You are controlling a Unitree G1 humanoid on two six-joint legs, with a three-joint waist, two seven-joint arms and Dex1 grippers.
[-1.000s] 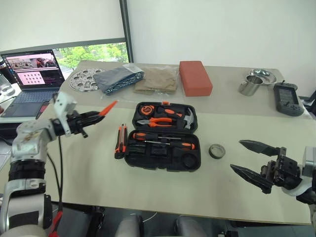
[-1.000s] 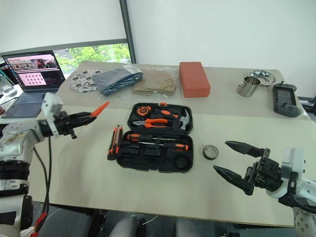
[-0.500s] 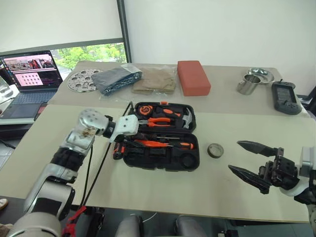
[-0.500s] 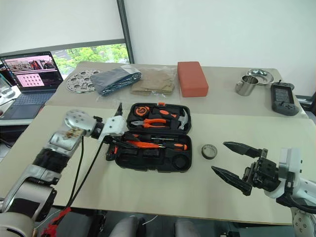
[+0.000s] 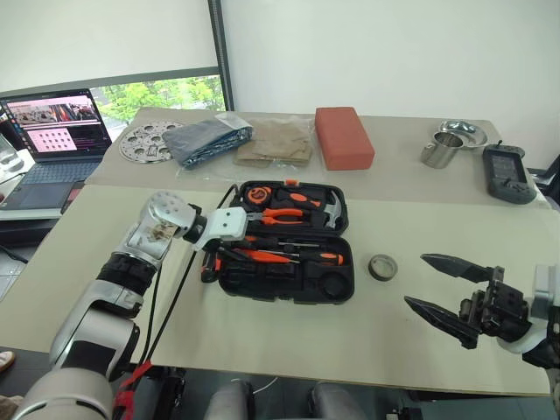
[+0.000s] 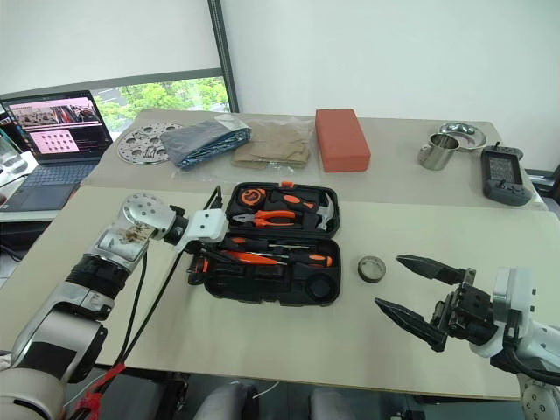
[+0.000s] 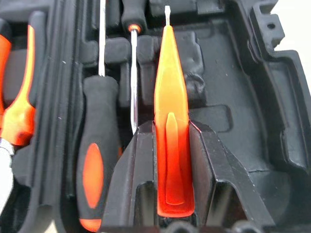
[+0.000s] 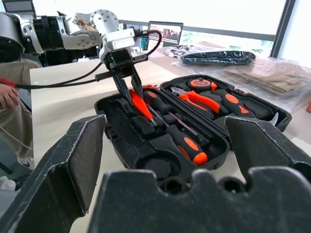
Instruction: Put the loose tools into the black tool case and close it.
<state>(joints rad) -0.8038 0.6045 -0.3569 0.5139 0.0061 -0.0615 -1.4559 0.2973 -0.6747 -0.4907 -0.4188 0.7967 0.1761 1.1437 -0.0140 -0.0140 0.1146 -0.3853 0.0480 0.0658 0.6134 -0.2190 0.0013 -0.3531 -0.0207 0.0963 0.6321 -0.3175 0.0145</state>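
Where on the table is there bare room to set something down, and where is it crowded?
Bare tabletop runs along the near edge in front of the black tool case, and between the tape roll and the open right tool. Crowded: the far edge, with fabric bundles, the red-orange block and steel cups; also the case's left side, where the left tool holds the slim orange tool.

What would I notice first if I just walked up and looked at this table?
Probably the open black tool case in the middle of the table, full of orange-and-black tools. The left gripper is right over it, pinching a slim all-orange tool above a slot beside a screwdriver. On the other side, the right gripper hangs wide open near a small dark tape roll.
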